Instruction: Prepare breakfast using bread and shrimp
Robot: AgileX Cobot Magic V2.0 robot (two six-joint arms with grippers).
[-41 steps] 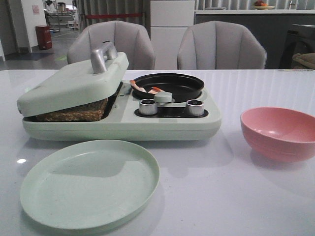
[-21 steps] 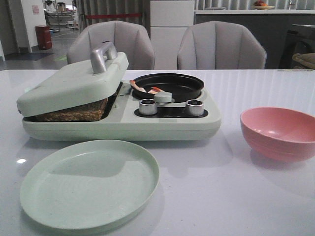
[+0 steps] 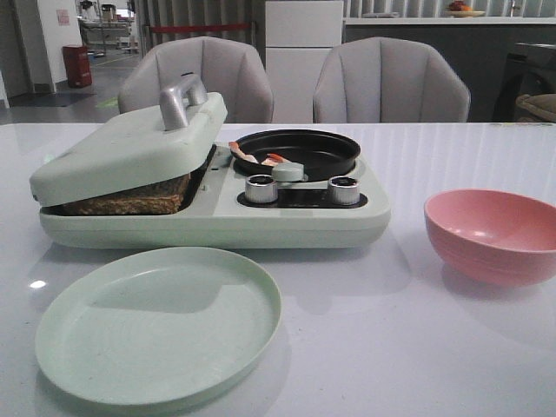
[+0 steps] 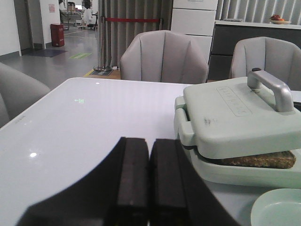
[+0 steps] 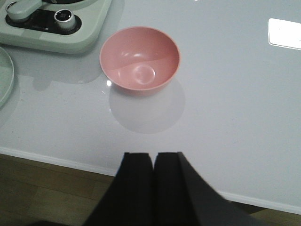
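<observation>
- On the white table (image 3: 452, 347), toward its far left part, a pale green breakfast maker (image 3: 217, 208) is sitting, with its hinged lid (image 3: 130, 148) resting tilted on what lies beneath it.
- Under that lid the bread (image 3: 130, 198) is lying in the left compartment, its dark crust showing along the gap; the left wrist view is showing the same brown edge (image 4: 258, 160).
- Beside the lid, in the right compartment, a round black pan (image 3: 300, 152) is holding the shrimp (image 3: 252, 157), which are lying at the pan's left rim.
- Two silver knobs (image 3: 261, 188) are standing on the front panel below the pan.
- Near the front edge, just before the appliance, a pale green plate (image 3: 156, 326) is lying flat.
- Toward the right edge a pink bowl (image 3: 495, 234) is standing upright, well apart from the appliance.
- The left gripper (image 4: 149, 179) is hovering over the left side of the table with its fingers pressed together, holding nothing.
- The right gripper (image 5: 154, 183) is hanging at the front edge, short of the bowl, its fingers likewise closed on nothing.
</observation>
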